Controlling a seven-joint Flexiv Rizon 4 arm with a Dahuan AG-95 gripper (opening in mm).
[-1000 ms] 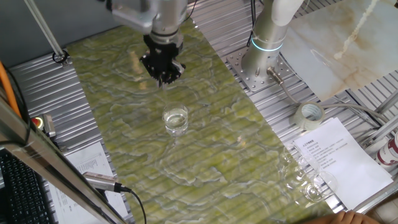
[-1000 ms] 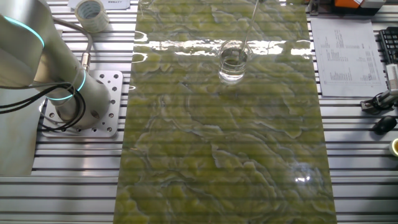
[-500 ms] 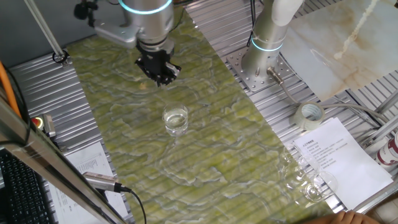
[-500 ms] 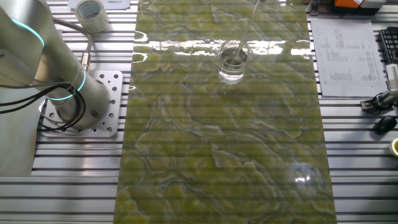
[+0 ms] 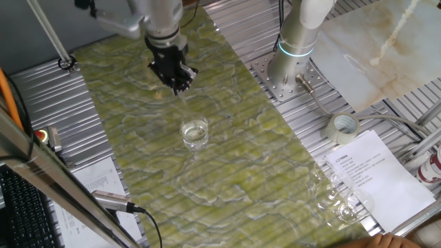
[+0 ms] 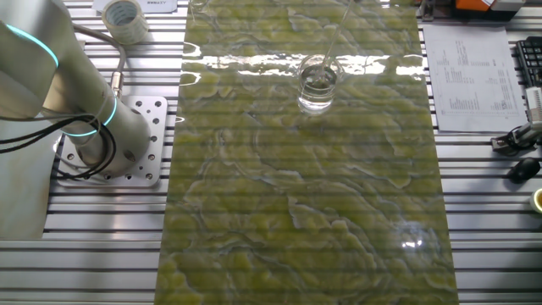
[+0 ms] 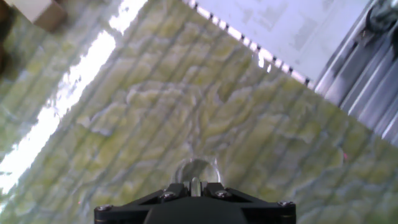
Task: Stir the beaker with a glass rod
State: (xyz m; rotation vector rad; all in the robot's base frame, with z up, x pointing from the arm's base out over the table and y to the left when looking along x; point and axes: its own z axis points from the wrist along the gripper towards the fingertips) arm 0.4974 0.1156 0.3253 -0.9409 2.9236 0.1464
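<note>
The beaker (image 5: 195,132), a short clear glass cylinder, stands upright on the green marbled mat (image 5: 227,172). It also shows in the other fixed view (image 6: 318,85) and, partly hidden, just beyond the fingers in the hand view (image 7: 198,169). My gripper (image 5: 178,84) hangs above and to the upper left of the beaker, shut on the glass rod (image 7: 195,185). The rod is faint and slants down from the top edge into the beaker's mouth in the other fixed view (image 6: 334,38).
The arm's base (image 5: 289,65) is bolted at the mat's right edge. A tape roll (image 5: 344,127) and a printed sheet (image 5: 372,172) lie to the right. A cluster of clear glass vessels (image 5: 337,200) stands at the front right. A keyboard (image 5: 21,207) is at the left.
The hand has turned a little above the beaker. The rod's lean inside the beaker has changed slightly. The beaker has stayed in place.
</note>
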